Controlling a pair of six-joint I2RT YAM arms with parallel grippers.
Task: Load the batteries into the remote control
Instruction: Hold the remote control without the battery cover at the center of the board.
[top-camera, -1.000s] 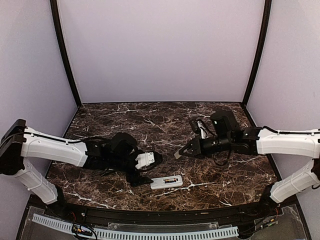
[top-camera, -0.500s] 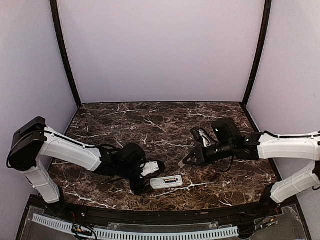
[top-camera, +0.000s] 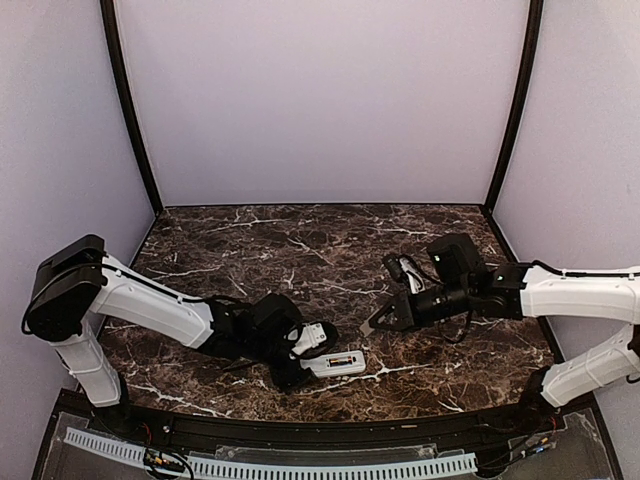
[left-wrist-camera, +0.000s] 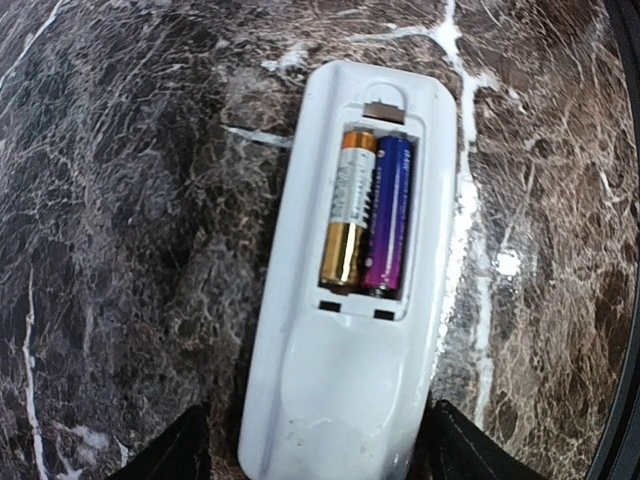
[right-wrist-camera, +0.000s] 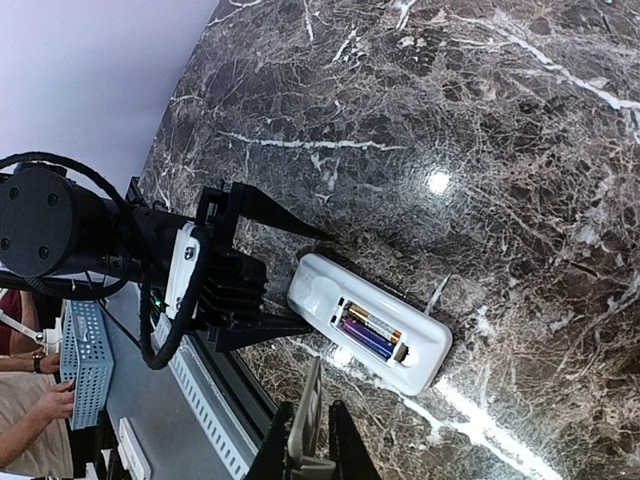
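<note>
Snugly in white remote control (left-wrist-camera: 345, 340), cylindrical batteries (left-wrist-camera: 368, 212); left pincer (left-wrist-camera: 318, 450) apart, right pincer (right-wrist-camera: 307, 445) tight on flat cover (right-wrist-camera: 308, 400).

We take this for a robotics lab — a test booth with plain lilac walls (top-camera: 320, 100), black frame posts (top-camera: 128, 110) and a marble-patterned tabletop (top-camera: 300, 240). Two white robot arms (top-camera: 150, 300) are bolted at its near edge, beside a slotted cable duct (top-camera: 270, 465).

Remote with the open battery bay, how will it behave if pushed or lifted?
The remote looks rigid, so it likely won't flex. Flat on the glossy table, it should slide rather than roll. Uncovered batteries might fall out if tipped.
</note>
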